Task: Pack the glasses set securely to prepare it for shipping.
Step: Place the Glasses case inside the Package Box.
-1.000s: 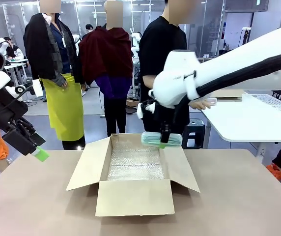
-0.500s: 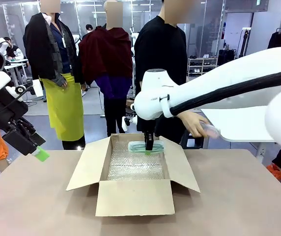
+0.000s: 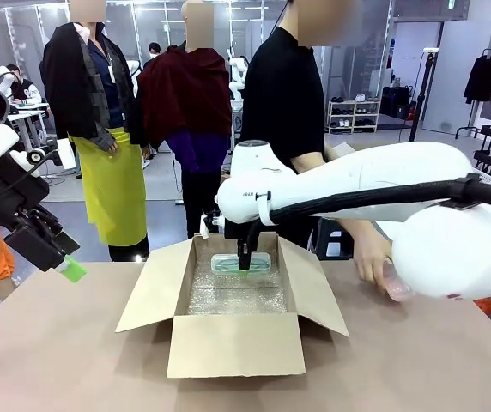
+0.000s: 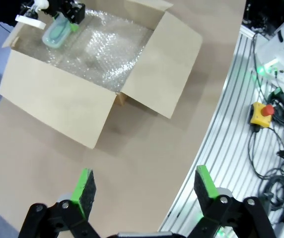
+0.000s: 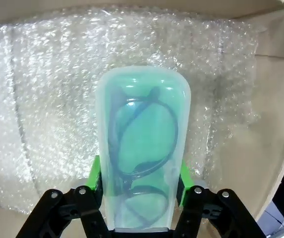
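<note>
Left end effector (image 4: 143, 178) hangs wide open and empty above the bench (image 4: 132, 148). Right end effector (image 5: 140, 172) pinches the mint green case (image 5: 142, 124) between its pads. The case's long axis runs crosswise to the pads, just over the bubble wrap (image 5: 47, 99) in the cardboard box (image 3: 233, 343).

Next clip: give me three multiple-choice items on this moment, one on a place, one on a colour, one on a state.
1. Where is the glasses case?
A in the cardboard box, over the bubble wrap
B on the bare table
C on the floor

2. What colour is the case?
A black
B pale green
C yellow

3. How is the left gripper?
A shut on a case
B shut, empty
C open, empty

Key:
1 A, the right wrist view shows it at the right gripper with wrap beneath.
2 B, it is translucent pale green.
3 C, its fingers stand wide apart with nothing between them.
</note>
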### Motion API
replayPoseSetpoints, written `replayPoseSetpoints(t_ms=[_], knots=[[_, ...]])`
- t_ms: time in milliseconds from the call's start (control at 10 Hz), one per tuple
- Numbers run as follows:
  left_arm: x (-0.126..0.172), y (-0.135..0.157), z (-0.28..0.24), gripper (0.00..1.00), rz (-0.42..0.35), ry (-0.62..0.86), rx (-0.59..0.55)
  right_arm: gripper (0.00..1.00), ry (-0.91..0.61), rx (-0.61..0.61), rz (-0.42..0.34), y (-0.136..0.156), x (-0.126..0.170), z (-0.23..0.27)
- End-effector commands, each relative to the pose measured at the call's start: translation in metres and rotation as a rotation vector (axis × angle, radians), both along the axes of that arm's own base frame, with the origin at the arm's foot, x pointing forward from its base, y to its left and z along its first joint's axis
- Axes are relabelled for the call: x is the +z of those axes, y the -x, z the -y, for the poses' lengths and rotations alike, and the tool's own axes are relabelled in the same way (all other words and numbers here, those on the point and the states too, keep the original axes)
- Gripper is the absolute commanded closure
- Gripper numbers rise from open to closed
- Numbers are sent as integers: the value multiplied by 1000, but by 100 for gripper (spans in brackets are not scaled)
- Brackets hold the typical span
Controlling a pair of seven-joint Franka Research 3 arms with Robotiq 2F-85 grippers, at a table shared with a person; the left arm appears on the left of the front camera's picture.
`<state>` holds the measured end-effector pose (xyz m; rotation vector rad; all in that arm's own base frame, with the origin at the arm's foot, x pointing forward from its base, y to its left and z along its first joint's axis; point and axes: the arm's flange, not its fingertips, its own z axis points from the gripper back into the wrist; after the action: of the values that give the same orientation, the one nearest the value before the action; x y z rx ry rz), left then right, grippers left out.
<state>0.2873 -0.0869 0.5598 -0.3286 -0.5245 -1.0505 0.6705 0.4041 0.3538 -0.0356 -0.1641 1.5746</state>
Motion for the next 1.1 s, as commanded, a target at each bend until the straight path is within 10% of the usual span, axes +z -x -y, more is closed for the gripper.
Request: replayPoseSetpoints(t_ms=[0,1000], knots=[[0,0,-3,0,5,-7,-20,10,31,-54,-2,-14,6,-8],[0,0,-3,0,5,-7,-20,0,7,-35,-3,-8,4,7]])
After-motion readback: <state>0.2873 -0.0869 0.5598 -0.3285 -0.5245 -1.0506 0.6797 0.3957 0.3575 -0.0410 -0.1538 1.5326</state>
